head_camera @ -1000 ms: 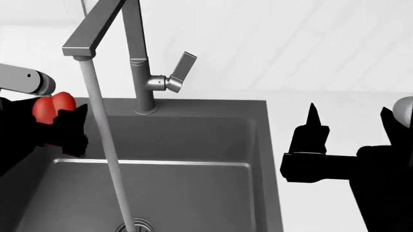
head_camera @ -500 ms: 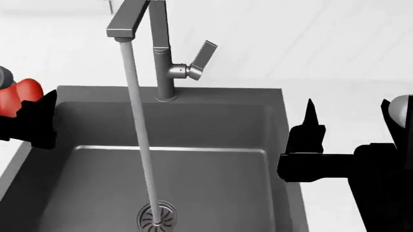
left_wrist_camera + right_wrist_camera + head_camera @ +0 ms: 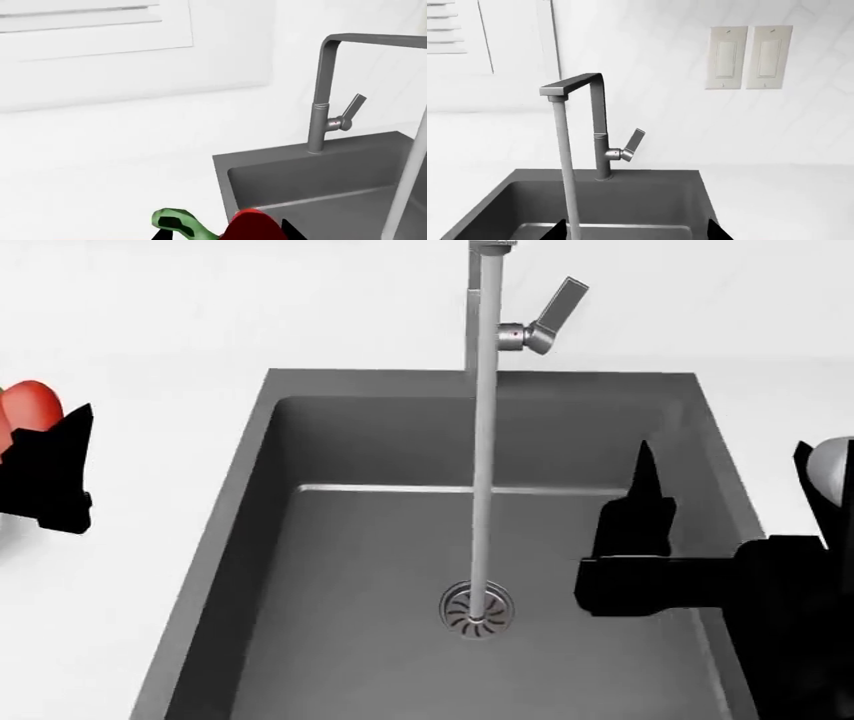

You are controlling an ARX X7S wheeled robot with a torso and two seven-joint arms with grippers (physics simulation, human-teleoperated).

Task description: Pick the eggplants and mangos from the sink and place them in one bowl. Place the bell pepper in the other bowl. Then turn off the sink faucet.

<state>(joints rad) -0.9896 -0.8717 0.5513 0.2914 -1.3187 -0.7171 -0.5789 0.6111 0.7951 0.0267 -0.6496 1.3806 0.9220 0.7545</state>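
Pepper (image 3: pixel 27 410) clamped in the left gripper (image 3: pixel 47 475), held over the white counter (image 3: pixel 147 440) well left of the sink (image 3: pixel 254 540) rim; stem (image 3: pixel 177 222) pointed away from the basin in the left wrist view. Long axis hard to tell. Basin bare down to the drain (image 3: pixel 477 610), water (image 3: pixel 483 440) falling straight from the faucet (image 3: pixel 602 135), lever (image 3: pixel 561 305) tilted up. Right gripper (image 3: pixel 641 530) poised above the basin's right side, fingers apart, nothing between them. Two wall switches (image 3: pixel 750 57) behind.
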